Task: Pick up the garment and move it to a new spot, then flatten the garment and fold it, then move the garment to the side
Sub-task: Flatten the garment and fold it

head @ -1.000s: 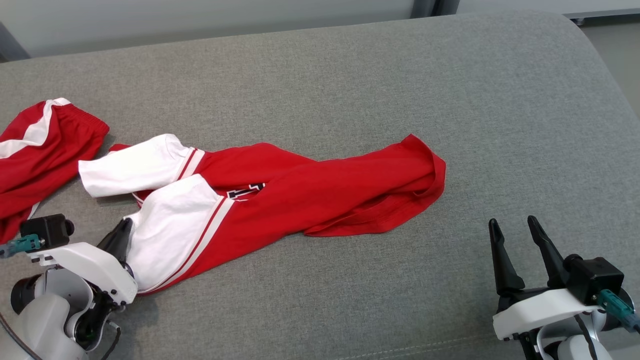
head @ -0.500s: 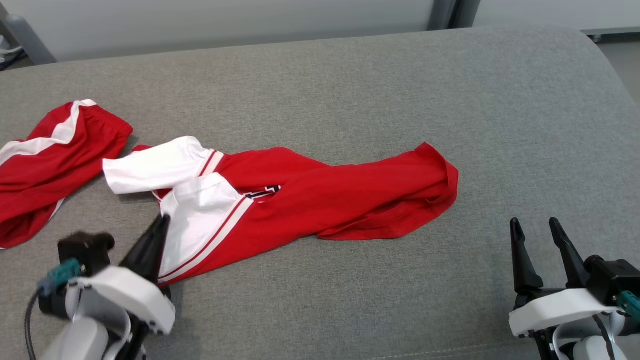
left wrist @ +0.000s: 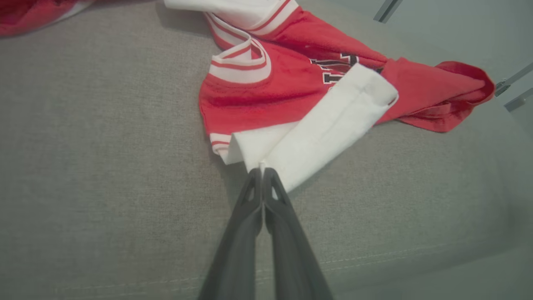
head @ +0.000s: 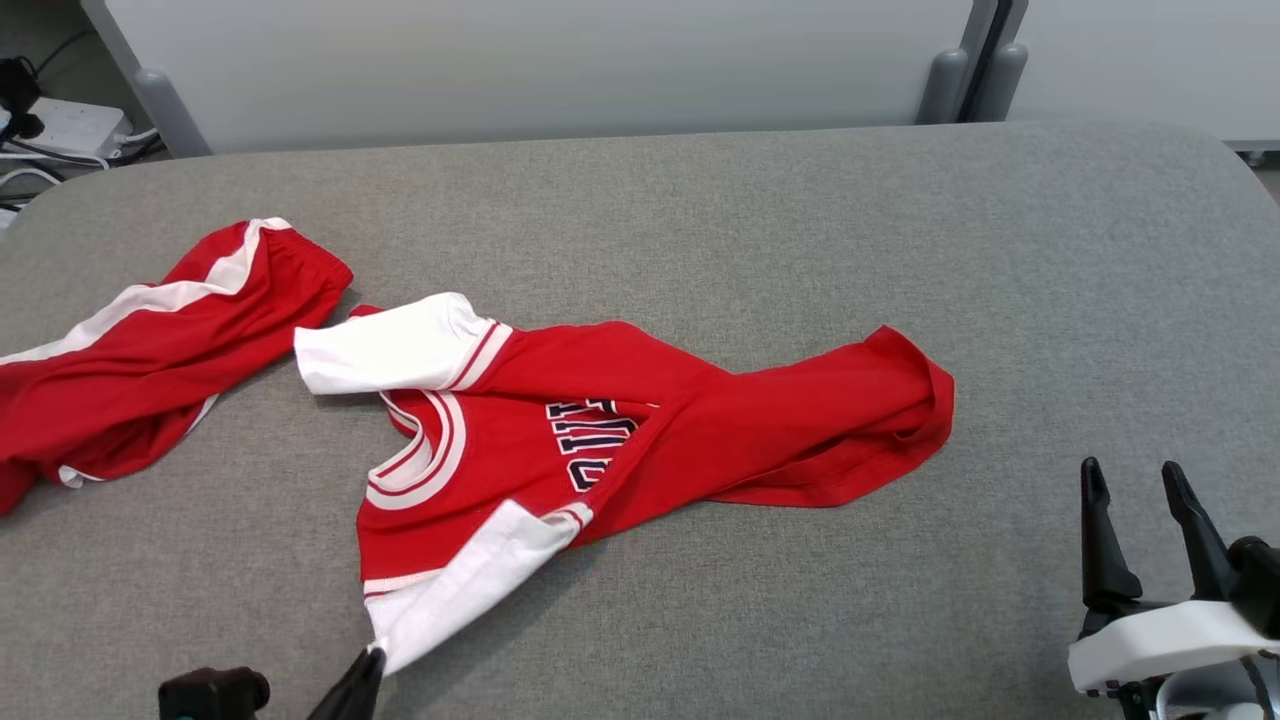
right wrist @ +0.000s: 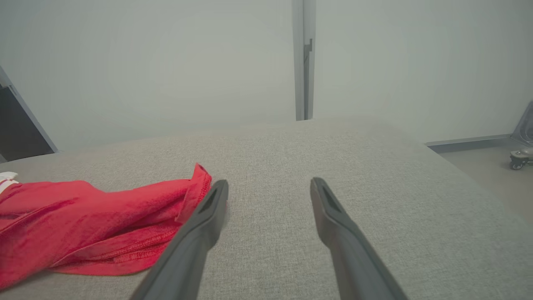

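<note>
Red short-sleeved jersey with white sleeves [head: 700,430] lies rumpled across the middle of the grey fabric cushion [head: 800,220], and my left gripper [left wrist: 262,168] is pinched tight on the edge of its near white sleeve [left wrist: 325,129]. My right gripper [head: 1130,478] stands spread wide and empty beyond the hem end, with red-and-white shorts [head: 150,350] lying at far left.

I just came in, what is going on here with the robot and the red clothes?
The robot is working on a red jersey that lies twisted on the grey cushion. Its left gripper is shut on the tip of one white sleeve, which stretches toward the near edge. The right gripper is open and apart from the jersey, holding nothing. A second red garment lies to the left, untouched.
</note>
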Available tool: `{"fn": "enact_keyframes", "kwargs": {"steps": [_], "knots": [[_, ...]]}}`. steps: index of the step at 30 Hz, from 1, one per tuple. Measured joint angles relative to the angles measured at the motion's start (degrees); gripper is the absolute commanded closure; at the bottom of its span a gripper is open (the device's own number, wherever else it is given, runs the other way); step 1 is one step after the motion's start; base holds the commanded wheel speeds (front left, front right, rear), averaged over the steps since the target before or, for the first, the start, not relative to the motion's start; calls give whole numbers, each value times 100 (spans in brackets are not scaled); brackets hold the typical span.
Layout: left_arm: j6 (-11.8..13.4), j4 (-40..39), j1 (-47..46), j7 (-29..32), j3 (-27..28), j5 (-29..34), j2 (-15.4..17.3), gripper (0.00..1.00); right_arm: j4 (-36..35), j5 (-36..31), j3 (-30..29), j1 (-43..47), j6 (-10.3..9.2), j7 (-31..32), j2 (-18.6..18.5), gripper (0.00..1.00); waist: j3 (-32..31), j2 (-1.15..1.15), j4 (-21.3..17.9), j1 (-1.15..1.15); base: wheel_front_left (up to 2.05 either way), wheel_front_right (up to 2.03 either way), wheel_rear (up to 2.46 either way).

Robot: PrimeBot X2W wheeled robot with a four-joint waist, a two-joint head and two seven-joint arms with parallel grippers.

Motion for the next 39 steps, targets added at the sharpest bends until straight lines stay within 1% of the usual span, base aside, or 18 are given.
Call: {"fn": "enact_keyframes", "kwargs": {"steps": [4, 8, 9, 10, 12, 17, 20, 21, 25, 26, 29, 33, 39], "knots": [[-37, 186, 55, 34, -121, -114, -182, 100, -94, 5, -55, 115, 0, 48, 1, 0, -54, 0, 36, 0, 0, 0, 0], [-240, 648, -7, 41, -187, -202, -345, 100, -107, 32, -70, 197, 0, 60, 2, 0, -69, 0, 9, 0, 0, 0, 0], [-261, 756, -42, 14, -177, -257, -391, 80, -108, 33, -71, 200, 0, 87, 5, 0, -78, 0, -8, 0, 0, 0, 0], [-275, 833, -84, -43, -174, -268, -426, 0, -115, 54, -73, 197, 0, 96, 4, 0, -77, 0, -27, 0, 0, 0, 0], [-313, 924, -135, -116, -165, -268, -461, 0, -112, 66, -71, 198, 0, 98, 5, 0, -79, 0, -46, 0, 0, 0, 0], [-288, 1034, -336, -436, -47, -165, -472, 0, -114, 74, -111, 198, 0, 101, 8, 0, -133, 0, -126, 0, 0, 0, 0], [-86, 892, -446, -642, 56, 125, -376, 0, -115, 74, -153, 196, 0, 102, 7, 0, -167, 0, -146, 0, 0, 0, 0], [88, 733, -520, -715, 114, 322, -260, 0, -112, 73, -149, 190, 0, 111, 7, 0, -191, 0, -159, 0, 0, 0, 0], [412, 372, -632, -859, 220, 670, -78, 0, -88, 48, -31, 88, 0, 121, 7, 0, -238, 0, -165, 0, 0, 0, 0], [582, 202, -643, -869, 274, 787, -41, 0, -66, -3, 40, -26, 0, 152, 5, 0, -287, 0, -168, 0, 0, 0, 0], [797, -56, -642, -880, 307, 862, 12, 0, -14, -40, 124, -101, 0, 168, -18, 0, -377, 0, -169, 0, 0, 0, 0], [987, -282, -536, -875, 322, 965, 76, 0, 74, -42, 182, -62, 0, 179, -25, 0, -532, 0, -165, 0, 0, 0, 0], [1218, -552, -48, -887, 346, 969, 88, 0, 47, -40, 180, 276, 0, 204, -25, 0, -701, 0, -195, 0, 0, 0, 0]]}}
